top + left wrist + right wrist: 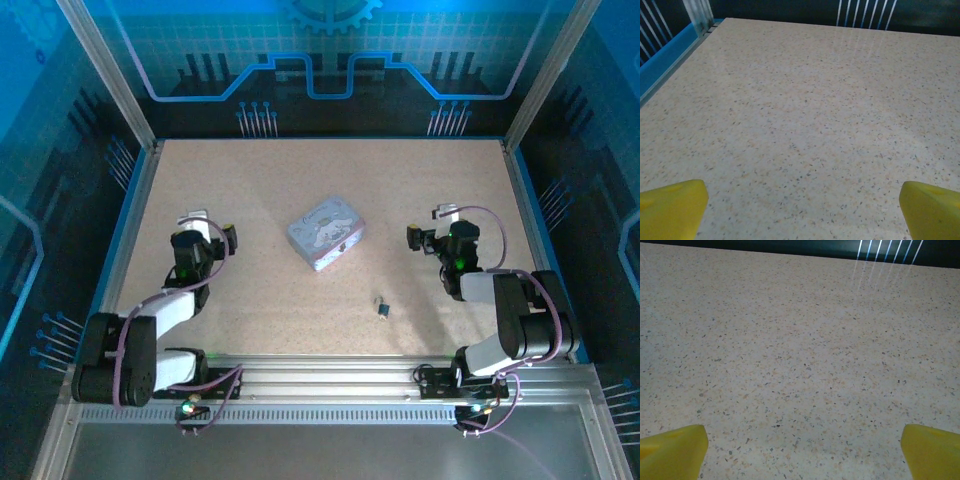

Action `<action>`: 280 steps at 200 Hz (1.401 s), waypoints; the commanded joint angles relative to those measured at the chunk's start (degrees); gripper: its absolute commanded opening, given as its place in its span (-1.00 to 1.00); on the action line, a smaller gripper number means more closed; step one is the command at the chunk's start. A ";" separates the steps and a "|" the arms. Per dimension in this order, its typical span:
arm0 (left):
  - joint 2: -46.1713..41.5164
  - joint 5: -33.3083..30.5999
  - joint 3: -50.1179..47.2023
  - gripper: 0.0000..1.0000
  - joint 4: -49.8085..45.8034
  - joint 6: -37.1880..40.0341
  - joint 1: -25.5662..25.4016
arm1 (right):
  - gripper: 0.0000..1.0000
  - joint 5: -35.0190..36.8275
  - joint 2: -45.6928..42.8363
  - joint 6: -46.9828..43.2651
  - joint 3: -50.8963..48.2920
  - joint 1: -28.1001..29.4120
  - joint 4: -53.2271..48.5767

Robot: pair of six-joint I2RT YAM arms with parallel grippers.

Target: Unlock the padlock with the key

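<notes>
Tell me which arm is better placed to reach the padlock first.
Right. The open right gripper hovers nearer the padlock, which lies right of the tin; the left gripper is farther away.

- Padlock (383, 309): in the top view it was a dark speck on the table (250, 180). It was too small to tell whether the shackle was shut.
- Key: could not be told apart from the padlock at that size.
- Tin (326, 232): lid picture was blurred and unreadable.
- Left gripper (802, 212): fingertips (672, 210) showed as two yellow corners, the rest cut off by the picture's lower edge.
- Right gripper (802, 452): fingertips (932, 452) were likewise cut off at the bottom and sides.
</notes>
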 commanded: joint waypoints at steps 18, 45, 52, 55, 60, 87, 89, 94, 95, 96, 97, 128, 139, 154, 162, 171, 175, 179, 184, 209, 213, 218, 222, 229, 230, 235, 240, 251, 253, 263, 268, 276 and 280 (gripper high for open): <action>2.88 5.50 1.04 0.98 5.28 3.31 1.00 | 1.00 0.64 0.53 -0.90 1.26 0.73 0.59; 2.88 6.90 1.28 0.98 4.74 3.35 1.39 | 1.00 0.64 0.53 -0.96 1.24 0.74 0.59; 2.99 7.50 1.55 0.98 4.32 3.16 1.67 | 1.00 0.68 0.53 -0.89 1.24 0.76 0.60; 3.09 7.78 1.67 0.98 4.15 3.12 1.74 | 1.00 0.66 0.53 -0.89 1.30 0.75 0.57; 3.25 8.06 1.98 0.98 3.71 2.96 2.01 | 1.00 0.68 0.53 -0.90 1.25 0.73 0.59; 3.85 11.69 3.32 0.98 1.62 2.76 3.29 | 1.00 0.73 0.53 -0.91 1.25 0.78 0.54; 3.85 11.96 3.30 0.98 1.64 2.84 3.29 | 1.00 0.71 0.53 -0.89 1.30 0.81 0.58; 3.68 12.86 3.23 0.98 1.67 2.37 3.29 | 1.00 0.74 0.53 -0.89 1.26 0.73 0.59; 3.63 13.00 3.19 0.98 1.66 2.27 3.29 | 1.00 0.69 0.53 -0.93 1.26 0.77 0.59; 3.61 13.20 3.12 0.98 1.66 2.08 3.29 | 1.00 0.67 0.53 -0.95 1.26 0.75 0.59; 3.55 13.39 3.09 0.98 1.74 1.90 3.29 | 1.00 0.70 0.53 -0.96 1.25 0.74 0.59; 6.30 16.51 -0.32 0.98 14.00 -2.46 3.29 | 1.00 0.73 0.53 -0.96 1.25 0.73 0.59; 8.53 16.50 0.31 0.98 15.16 -2.36 3.29 | 1.00 0.74 0.53 -0.89 1.25 0.79 0.60; 11.43 17.99 1.29 0.97 15.77 -1.71 3.20 | 1.00 0.71 0.53 -0.91 1.19 0.74 0.59; 12.90 18.45 1.23 0.98 17.26 -1.53 3.17 | 1.00 0.69 0.53 -0.93 1.26 0.74 0.59; 14.50 18.50 0.71 0.98 19.72 -1.62 3.10 | 1.00 0.66 0.53 -0.97 1.32 0.77 0.59; 15.35 18.62 0.35 0.98 21.11 -1.66 3.11 | 1.00 0.68 0.53 -0.97 1.26 0.77 0.59; 16.36 18.54 -0.04 0.98 22.73 -1.59 3.14 | 1.00 0.69 0.53 -0.97 1.24 0.75 0.58; 16.95 18.54 -0.17 0.98 24.05 -1.62 3.11 | 1.00 0.72 0.53 -0.97 1.25 0.87 0.59; 16.18 17.31 1.28 0.98 19.85 -1.89 3.17 | 1.00 0.81 0.55 -0.96 1.26 0.82 0.59; 16.15 16.79 2.05 0.98 18.36 -2.05 3.11 | 1.00 0.76 0.53 -0.97 1.26 0.87 0.55; 16.18 16.00 2.36 0.98 17.61 -1.78 2.75 | 1.00 0.82 0.53 -0.97 1.25 0.84 0.59; 16.16 15.53 2.43 0.98 17.56 -1.58 2.47 | 1.00 0.81 0.57 -0.97 1.25 0.83 0.59; 16.15 15.36 2.57 0.98 17.47 -1.42 2.32 | 1.00 0.80 0.53 -0.97 1.25 0.82 0.59; 16.19 15.39 2.55 0.97 17.43 -1.43 2.32 | 1.00 0.81 0.53 -0.97 1.25 0.82 0.59; 16.15 15.29 2.59 0.98 17.39 -1.43 2.30 | 1.00 0.82 0.53 -0.97 1.25 0.86 0.59; 16.19 15.33 2.55 0.98 17.52 -1.44 2.32 | 1.00 0.79 0.53 -0.97 1.24 0.82 0.59; 16.16 15.25 2.55 0.98 17.41 -1.44 2.32 | 1.00 0.81 0.53 -0.97 1.25 0.82 0.59; 16.17 15.25 2.58 0.98 17.44 -1.44 2.32 | 1.00 0.82 0.53 -0.97 1.28 0.82 0.59; 16.22 15.31 2.53 0.98 17.49 -1.44 2.32 | 1.00 0.71 0.60 -0.97 1.35 0.86 0.55; 16.19 15.26 2.45 0.98 17.53 -1.44 2.32 | 1.00 0.73 0.62 -0.97 1.36 0.86 0.44; 16.15 15.37 2.44 0.98 17.58 -1.44 2.32 | 1.00 0.73 0.66 -0.97 1.36 0.82 0.46; 16.15 15.38 2.46 0.98 17.56 -1.40 2.32 | 1.00 0.74 0.55 -0.97 1.38 0.84 0.50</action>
